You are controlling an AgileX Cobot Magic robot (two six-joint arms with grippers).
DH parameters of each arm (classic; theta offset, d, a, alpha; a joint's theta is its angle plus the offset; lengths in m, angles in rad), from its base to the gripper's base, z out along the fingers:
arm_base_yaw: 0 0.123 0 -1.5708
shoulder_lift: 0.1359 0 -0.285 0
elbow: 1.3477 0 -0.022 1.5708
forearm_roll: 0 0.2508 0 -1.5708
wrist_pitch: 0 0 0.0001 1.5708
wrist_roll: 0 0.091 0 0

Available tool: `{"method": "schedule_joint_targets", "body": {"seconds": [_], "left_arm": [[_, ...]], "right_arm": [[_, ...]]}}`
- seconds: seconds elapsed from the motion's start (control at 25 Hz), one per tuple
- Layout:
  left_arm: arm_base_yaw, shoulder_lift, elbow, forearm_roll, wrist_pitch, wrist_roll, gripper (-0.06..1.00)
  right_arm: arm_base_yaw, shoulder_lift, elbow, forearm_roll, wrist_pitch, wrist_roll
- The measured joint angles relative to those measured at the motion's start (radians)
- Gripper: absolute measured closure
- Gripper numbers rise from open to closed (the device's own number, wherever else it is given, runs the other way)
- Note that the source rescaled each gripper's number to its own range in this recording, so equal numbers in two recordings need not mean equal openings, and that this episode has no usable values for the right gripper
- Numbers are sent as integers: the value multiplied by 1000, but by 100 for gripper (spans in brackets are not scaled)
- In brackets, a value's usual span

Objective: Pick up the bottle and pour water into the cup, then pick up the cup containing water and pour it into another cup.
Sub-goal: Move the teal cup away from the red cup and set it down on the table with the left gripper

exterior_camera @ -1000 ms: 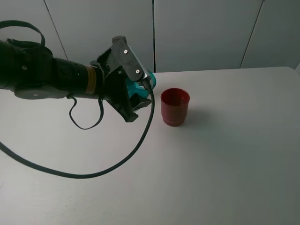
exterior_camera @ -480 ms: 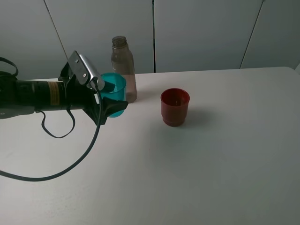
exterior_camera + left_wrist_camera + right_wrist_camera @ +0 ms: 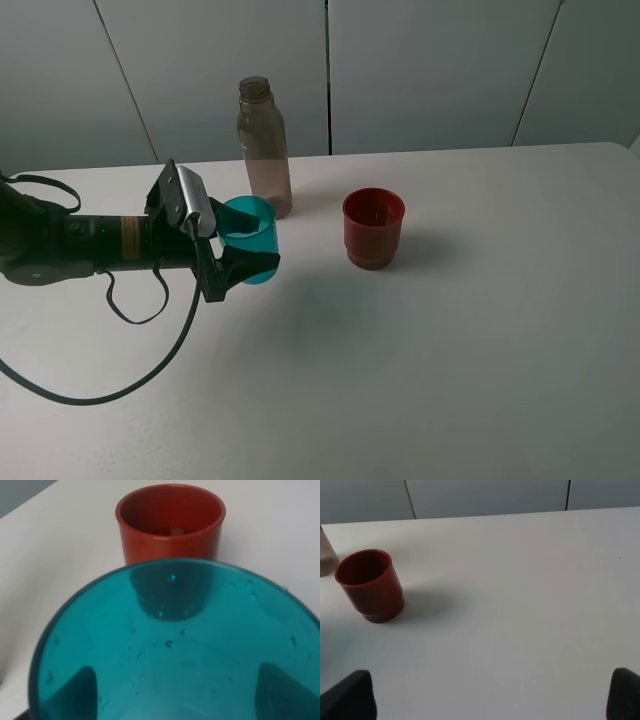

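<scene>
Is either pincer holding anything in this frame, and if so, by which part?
The left pincer holds the teal cup by its side wall, low on the body. The right pincer is open and holds nothing.

Left arm [image 3: 90,243] is black and tubular, a tan-gold band just behind the gripper [image 3: 240,248], silver wrist plate with screws on top, black cable looping beneath it.

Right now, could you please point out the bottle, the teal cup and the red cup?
bottle [image 3: 264,150], exterior high view, mid body.
teal cup [image 3: 256,245], exterior high view, side wall.
red cup [image 3: 373,235], exterior high view, outer wall.
</scene>
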Motion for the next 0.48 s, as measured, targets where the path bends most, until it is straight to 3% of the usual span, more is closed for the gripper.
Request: {"method": "schedule_joint_targets", "body": {"seconds": [0.48], "left_arm": [[0,96,-77,18,-9,43,90]], "right_arm": [[0,0,0,0,0,0]]}}
